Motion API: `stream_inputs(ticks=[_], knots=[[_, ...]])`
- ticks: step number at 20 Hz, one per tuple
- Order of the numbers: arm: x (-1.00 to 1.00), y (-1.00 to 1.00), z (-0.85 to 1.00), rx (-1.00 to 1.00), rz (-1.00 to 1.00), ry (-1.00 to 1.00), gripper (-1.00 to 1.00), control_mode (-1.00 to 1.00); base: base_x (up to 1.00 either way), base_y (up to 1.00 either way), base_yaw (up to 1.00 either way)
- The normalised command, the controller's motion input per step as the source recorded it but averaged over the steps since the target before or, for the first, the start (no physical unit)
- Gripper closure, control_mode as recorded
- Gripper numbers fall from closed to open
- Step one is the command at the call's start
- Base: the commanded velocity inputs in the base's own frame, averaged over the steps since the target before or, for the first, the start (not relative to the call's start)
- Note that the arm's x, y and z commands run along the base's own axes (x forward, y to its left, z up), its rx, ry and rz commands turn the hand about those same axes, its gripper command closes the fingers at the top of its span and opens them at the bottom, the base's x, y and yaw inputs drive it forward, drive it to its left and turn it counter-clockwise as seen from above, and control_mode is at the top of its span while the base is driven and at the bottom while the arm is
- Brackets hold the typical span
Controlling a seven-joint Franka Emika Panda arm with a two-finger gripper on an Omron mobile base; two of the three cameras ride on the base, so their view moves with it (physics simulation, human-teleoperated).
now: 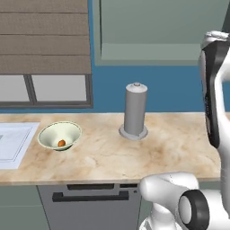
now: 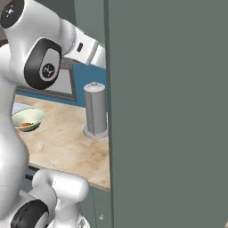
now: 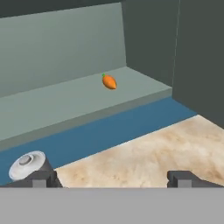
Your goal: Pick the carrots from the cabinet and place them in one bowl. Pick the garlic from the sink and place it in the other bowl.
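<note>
Up in the hand view, one carrot (image 3: 109, 82) lies on the cabinet (image 3: 65, 100) floor, orange body with its green top pointing toward ten o'clock, well apart from the hand (image 3: 111, 178) and at about twelve o'clock from the midpoint between the fingertips. The fingers (image 3: 183, 178) stand spread wide at the bottom of that view, one at seven o'clock and one at five o'clock, with nothing between them. Below the cabinet's front edge runs a blue wall strip, and nearer the hand lies the marbled counter (image 3: 162, 148). A grey cylinder (image 3: 27, 164) with a round cap sits at about eight o'clock, just beside the left fingertip. From the left base view, the cabinet (image 1: 157, 31) hangs open above the counter (image 1: 134, 152), and the cylinder (image 1: 135, 111) stands upright on its round base near the back wall. At nine o'clock from it sits the cream-green bowl (image 1: 59, 134), holding a second carrot (image 1: 61, 143) low inside. The sink (image 1: 15, 141) rim lies just beside the bowl, further toward nine o'clock. From the right base view, the arm reaches past the cabinet's side wall (image 2: 169, 111), which hides the hand; the bowl (image 2: 28, 118) with its carrot (image 2: 26, 124) sits at nine o'clock from the cylinder (image 2: 95, 110).
</note>
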Motion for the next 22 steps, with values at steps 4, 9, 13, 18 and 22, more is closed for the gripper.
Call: stream_inputs(ticks=[4, 9, 13, 18, 22], knots=[[0.26, -0.20, 0.33, 0.00, 0.19, 0.11, -1.00, -1.00, 0.00, 0.00, 0.00], [0.56, -0.21, -0.08, 0.00, 0.18, 0.10, -1.00, -1.00, 0.00, 0.00, 0.00], [0.46, -0.14, -0.26, 0.00, 0.05, 0.01, -1.00, -1.00, 0.00, 0.00, 0.00], [0.68, -0.13, -0.38, 0.00, 0.01, 0.00, -1.00, -1.00, 0.00, 0.00, 0.00], [0.71, -0.19, -0.06, 0.00, 0.00, 0.00, -1.00, -1.00, 0.00, 0.00, 0.00]])
